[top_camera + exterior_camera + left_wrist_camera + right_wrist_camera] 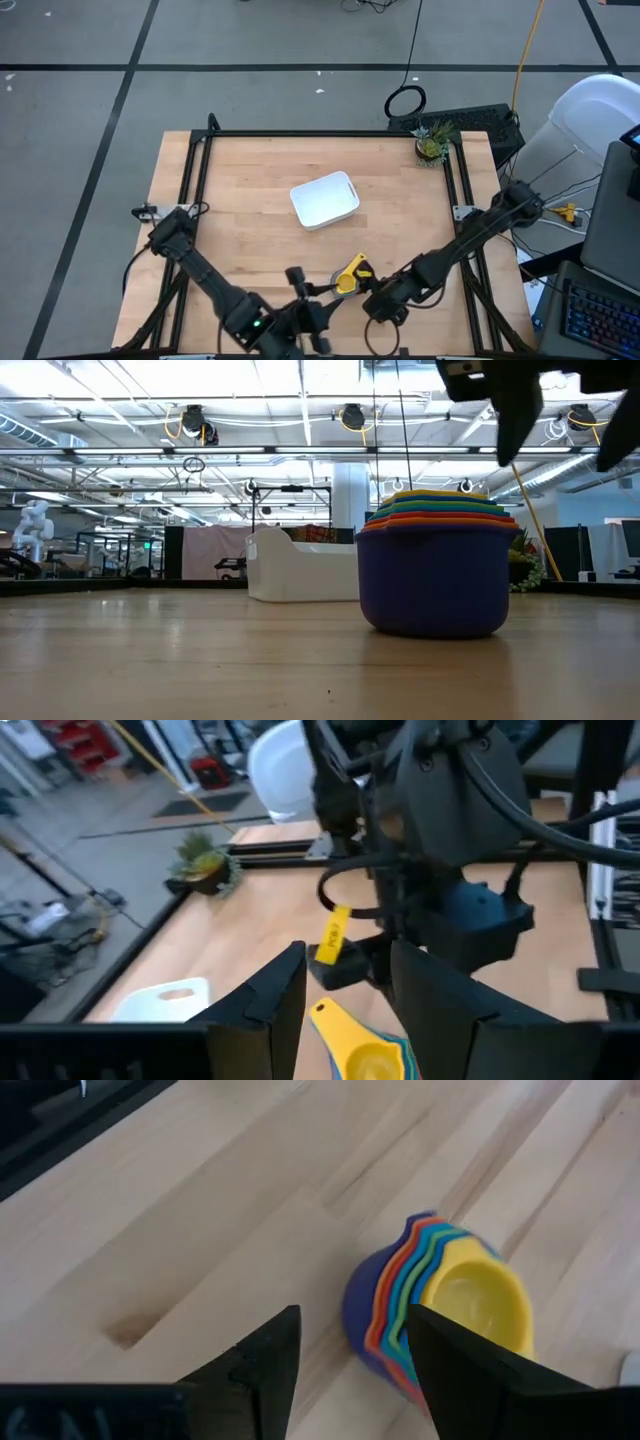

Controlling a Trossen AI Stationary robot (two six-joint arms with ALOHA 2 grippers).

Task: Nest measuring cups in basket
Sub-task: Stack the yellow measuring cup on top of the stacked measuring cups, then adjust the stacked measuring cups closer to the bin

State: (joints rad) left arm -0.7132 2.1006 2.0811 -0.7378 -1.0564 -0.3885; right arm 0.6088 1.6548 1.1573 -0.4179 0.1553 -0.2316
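Note:
The measuring cups [349, 277] sit nested in one stack, yellow innermost and dark blue outermost [435, 575]. The stack's base rests on the wooden table near its front edge. The white basket [325, 200] stands apart at the table's middle, with nothing in it. My left gripper [318, 288] hovers open just left of the stack, and the yellow cup [362, 1058] shows beyond its fingers. My right gripper [352, 1320] hovers open above the stack [440, 1305], at its right side [372, 292]. Neither gripper touches the cups.
A small potted green plant [432, 146] stands at the table's far right corner. Black frame rails [330, 133] run along the table's far, left and right sides. Bare wood lies between the stack and the basket.

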